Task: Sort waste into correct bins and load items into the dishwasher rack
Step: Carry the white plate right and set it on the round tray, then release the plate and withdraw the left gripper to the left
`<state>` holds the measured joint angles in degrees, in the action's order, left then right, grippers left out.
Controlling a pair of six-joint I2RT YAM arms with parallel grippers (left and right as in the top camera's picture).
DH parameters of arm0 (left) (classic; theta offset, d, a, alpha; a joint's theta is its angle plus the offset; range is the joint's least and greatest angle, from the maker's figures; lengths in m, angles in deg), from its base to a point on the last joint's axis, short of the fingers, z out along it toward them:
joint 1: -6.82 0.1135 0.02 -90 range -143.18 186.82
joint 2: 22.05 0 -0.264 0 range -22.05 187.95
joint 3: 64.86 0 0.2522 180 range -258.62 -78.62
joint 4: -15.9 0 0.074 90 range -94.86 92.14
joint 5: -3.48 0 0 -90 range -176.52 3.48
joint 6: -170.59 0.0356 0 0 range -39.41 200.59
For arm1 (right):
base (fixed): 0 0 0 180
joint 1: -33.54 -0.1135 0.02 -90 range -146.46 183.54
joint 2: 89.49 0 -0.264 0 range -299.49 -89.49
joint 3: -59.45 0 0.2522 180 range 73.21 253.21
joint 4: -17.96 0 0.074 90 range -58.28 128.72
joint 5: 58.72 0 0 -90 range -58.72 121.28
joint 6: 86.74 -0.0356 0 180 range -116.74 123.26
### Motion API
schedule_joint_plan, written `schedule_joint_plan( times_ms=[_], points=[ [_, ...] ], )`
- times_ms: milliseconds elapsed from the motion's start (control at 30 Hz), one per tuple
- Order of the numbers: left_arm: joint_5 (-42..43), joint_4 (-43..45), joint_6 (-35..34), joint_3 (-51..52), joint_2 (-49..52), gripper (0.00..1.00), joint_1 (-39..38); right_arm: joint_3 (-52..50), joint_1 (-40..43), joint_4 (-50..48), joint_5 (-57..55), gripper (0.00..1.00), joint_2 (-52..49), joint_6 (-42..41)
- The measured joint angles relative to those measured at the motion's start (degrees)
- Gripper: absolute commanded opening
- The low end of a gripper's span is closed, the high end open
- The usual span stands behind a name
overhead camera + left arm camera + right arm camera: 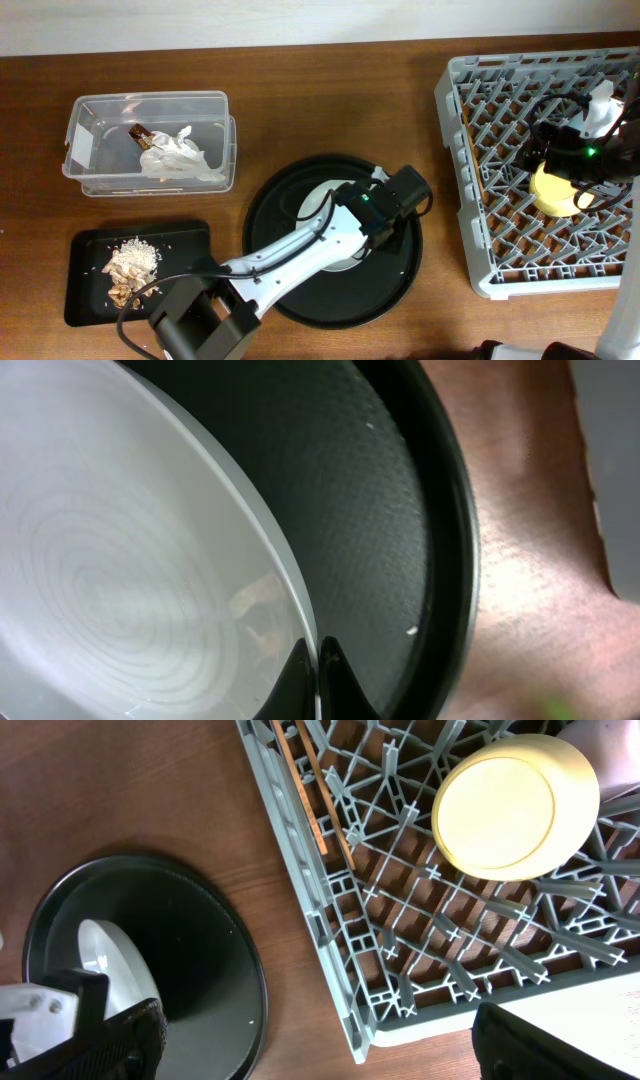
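You have a brown wooden table (330, 100). Directly on it sit a clear tub (150, 97) at ten o'clock, a shallow black tray (85, 300) at eight, a large round black tray (390, 280) just below centre toward six, and a grey rack (455, 150) at three.

Soft even light, faint shadows; left wrist view blurred close up, plate (120, 560) washed pale

The left arm (290, 255) is seen from overhead stretched from the lower left toward the upper right. The left gripper (318, 678) is pointed downward, its fingers (296, 685) pressed together. The right arm (625, 318) is raised at the right side. The right gripper (315, 1035) is held with fingers (110, 1040) spread wide.
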<state>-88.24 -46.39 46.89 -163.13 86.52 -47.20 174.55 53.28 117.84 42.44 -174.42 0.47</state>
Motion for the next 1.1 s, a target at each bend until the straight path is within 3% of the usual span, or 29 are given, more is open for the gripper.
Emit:
schedule_joint_plan(
  times_ms=[100, 133, 200, 267, 533, 667, 800, 900, 933, 967, 1100],
  points=[
    [0.0, 0.22, 0.0, 0.0, 0.0, 0.02, -1.42, 0.0, 0.0, 0.0, 0.0, 0.99, 0.0, 0.0],
    [-0.09, 0.22, -0.02, 0.0, 0.0, 0.09, -1.86, 0.0, 0.0, 0.02, 0.0, 0.98, 0.0, 0.02],
    [-0.31, 0.22, 0.0, 0.0, 0.0, 0.33, -2.38, 0.0, 0.0, 0.0, 0.0, 0.98, 0.0, 0.0],
    [-0.48, 0.22, 0.04, 0.0, 0.0, 0.4, -2.51, 0.0, 0.0, 0.0, 0.0, 0.99, 0.0, 0.0],
    [-0.68, -0.57, -0.42, -0.02, 0.0, 0.42, -2.43, 0.0, 0.0, 0.0, 0.0, 0.99, 0.0, 0.0],
    [-0.66, -7.39, -0.42, -1.86, -0.02, 0.41, -0.26, 0.0, 0.0, 0.0, 0.0, 0.99, 0.0, -0.02],
    [-0.72, -14.64, -0.42, -6.67, -2.38, 0.43, 7.43, 0.0, 0.0, 0.0, 0.0, 0.99, 0.0, 0.0],
    [-1.64, -18.95, -0.39, -8.24, -7.82, 0.54, 16.57, 0.0, 0.0, 0.0, 0.0, 0.99, 0.0, 0.07],
    [-1.97, -19.98, -0.28, -8.41, -9.01, 0.83, 18.62, 0.0, 0.0, 0.02, 0.0, 0.98, 0.0, 0.0],
    [-2.19, -21.99, -0.42, -8.66, -10.21, 0.99, 21.11, 0.0, 0.0, 0.02, -0.02, 0.99, 0.0, 0.0],
    [-3.32, -28.09, -0.35, -8.9, -12.92, 0.99, 30.12, 0.0, 0.0, 0.0, -0.02, 0.99, 0.0, 0.02]
  ],
)
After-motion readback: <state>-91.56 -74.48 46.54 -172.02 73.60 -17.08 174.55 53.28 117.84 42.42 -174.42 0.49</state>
